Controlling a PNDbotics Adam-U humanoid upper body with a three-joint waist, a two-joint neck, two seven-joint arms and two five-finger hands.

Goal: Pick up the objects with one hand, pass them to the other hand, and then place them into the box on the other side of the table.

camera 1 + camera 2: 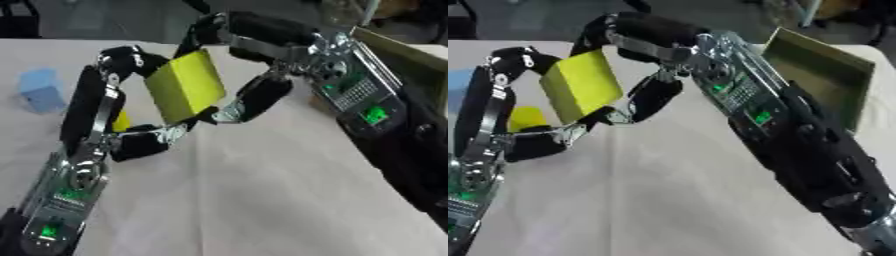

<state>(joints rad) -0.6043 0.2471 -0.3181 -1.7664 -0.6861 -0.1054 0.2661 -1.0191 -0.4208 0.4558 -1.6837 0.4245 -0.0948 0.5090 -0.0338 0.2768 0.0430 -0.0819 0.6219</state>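
Both hands gripped one yellow-green block above the table — left hand, right hand — its long axis seemingly tilted, top leaning away; box at right.

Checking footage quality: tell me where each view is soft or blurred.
Left eye view: soft overall, blue block edges smeared, yellow block fairly readable. Right eye view: right robot hand and its forearm blurred; the box flap hazy; no strong glare in either.
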